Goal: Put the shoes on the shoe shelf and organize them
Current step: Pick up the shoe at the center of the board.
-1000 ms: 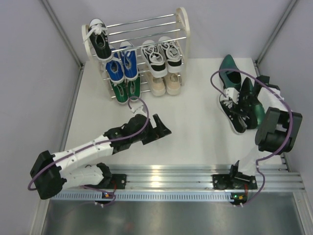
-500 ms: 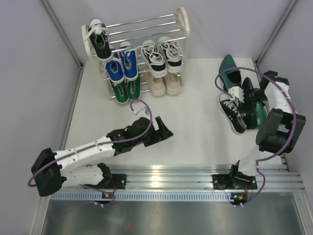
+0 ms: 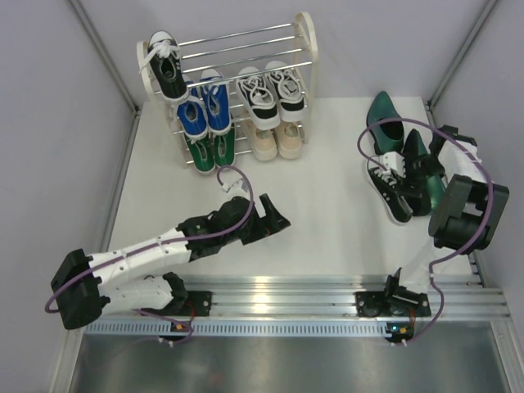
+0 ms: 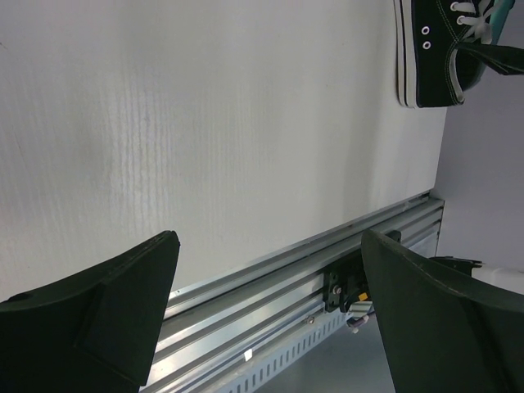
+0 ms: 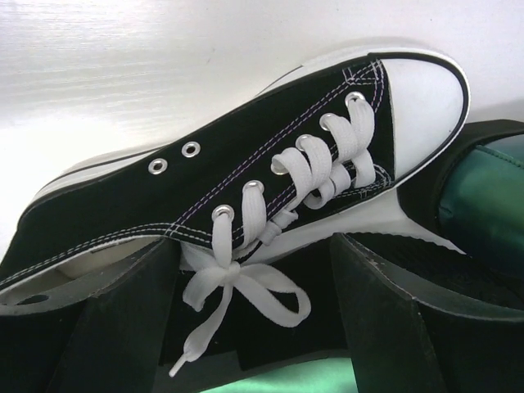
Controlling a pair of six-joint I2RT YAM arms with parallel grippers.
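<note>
Straddling the sneaker's [image 5: 246, 164] laces, the right gripper [image 5: 254, 246] is spread, a green shoe [image 5: 483, 188] touching the toe, near the table's [image 3: 327, 188] right edge. The left gripper [image 4: 270, 237], wide apart, hovers mid-table, the shelf [image 3: 305, 37] well apart.

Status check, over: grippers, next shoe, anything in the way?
Left gripper open, above table. Right gripper open, low over black sneaker on its side, no grip yet. Green dress shoe tight beside its toe.

shelf [image 3: 307, 49] 1 | black-white sneakers [image 3: 168, 74] 4 | blue sneakers [image 3: 194, 119] 2 | green sneakers [image 3: 199, 155] 2 | beige sneakers [image 3: 264, 143] 2 | dark green dress shoes [image 3: 383, 115] 2 | arms [image 3: 147, 250] 2
</note>
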